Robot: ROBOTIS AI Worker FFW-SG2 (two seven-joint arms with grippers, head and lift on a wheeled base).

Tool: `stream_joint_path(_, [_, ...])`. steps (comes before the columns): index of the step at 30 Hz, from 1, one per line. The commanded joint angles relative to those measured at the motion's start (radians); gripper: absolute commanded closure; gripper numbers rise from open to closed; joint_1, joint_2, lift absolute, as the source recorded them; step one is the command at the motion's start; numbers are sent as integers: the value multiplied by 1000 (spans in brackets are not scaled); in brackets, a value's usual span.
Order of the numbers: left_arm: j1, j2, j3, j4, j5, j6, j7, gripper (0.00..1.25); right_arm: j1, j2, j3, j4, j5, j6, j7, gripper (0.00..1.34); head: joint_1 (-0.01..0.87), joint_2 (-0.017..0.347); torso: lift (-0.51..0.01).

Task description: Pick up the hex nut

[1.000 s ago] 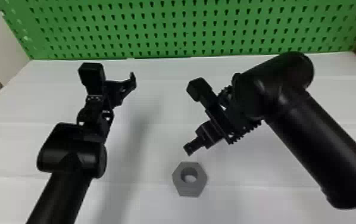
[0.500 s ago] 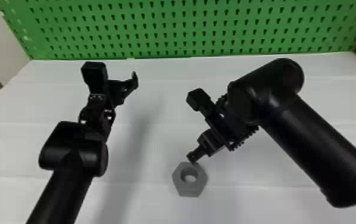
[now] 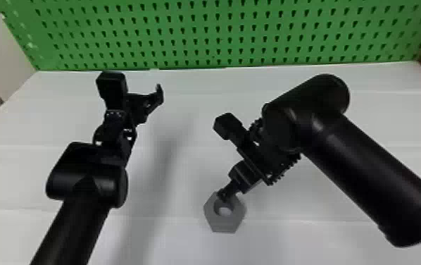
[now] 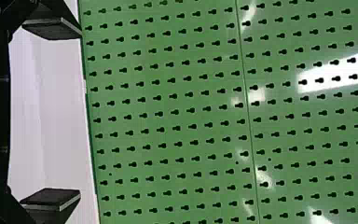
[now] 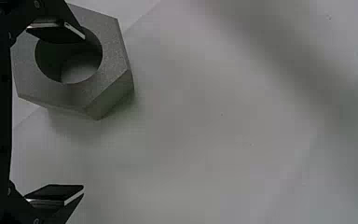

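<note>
A grey hex nut (image 3: 224,223) lies flat on the white table, below the centre of the head view. My right gripper (image 3: 222,194) is over the nut's far edge, one finger in front of its hole. In the right wrist view my right gripper (image 5: 70,114) is open wide; one finger overlaps the hole of the nut (image 5: 114,53), the other is off to its side above bare table. Whether that finger touches the nut I cannot tell. My left gripper (image 3: 157,93) is away at the back left, and in the left wrist view the left gripper (image 4: 65,114) stands open and holds nothing.
A green pegboard (image 3: 220,35) rises along the back edge of the white table (image 3: 181,239). The left forearm (image 3: 72,229) occupies the table's left part, and the right forearm (image 3: 368,179) crosses above its right side.
My right gripper has come down toward the front and left, from behind the nut to over its far edge. The left arm is almost unmoved, and the nut is in the same place.
</note>
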Motion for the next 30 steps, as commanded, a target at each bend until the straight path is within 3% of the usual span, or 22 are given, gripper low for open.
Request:
stream_joint_path(1, [-3,0,-1,0,0,0,0,88,1,0,4,18,-1,4,0,156,785,149,-88])
stream_joint_path(15, [-3,0,-1,0,2,-6,0,88,11,4,0,77,-1,4,0,157,785,149,-88])
stream_joint_path(19, [-3,0,-1,0,3,-8,1,88,11,6,4,80,-1,4,0,209,785,149,-88])
stream_joint_path(22, [-3,0,0,0,5,-8,1,88,12,6,3,80,-1,4,0,423,785,149,-88])
stream_joint_path(24, [-3,0,0,0,5,-8,0,88,15,6,-3,82,-1,4,0,760,785,149,-88])
stream_joint_path(25, [-3,0,-1,0,5,-8,0,88,15,6,-5,82,1,4,0,865,785,149,-88])
stream_joint_path(27, [-3,0,0,0,6,-9,0,88,15,6,-7,82,1,4,0,987,785,149,-88])
stream_joint_path(30, [-1,0,2,0,6,-11,0,88,15,6,-7,82,1,4,0,1018,785,149,-88])
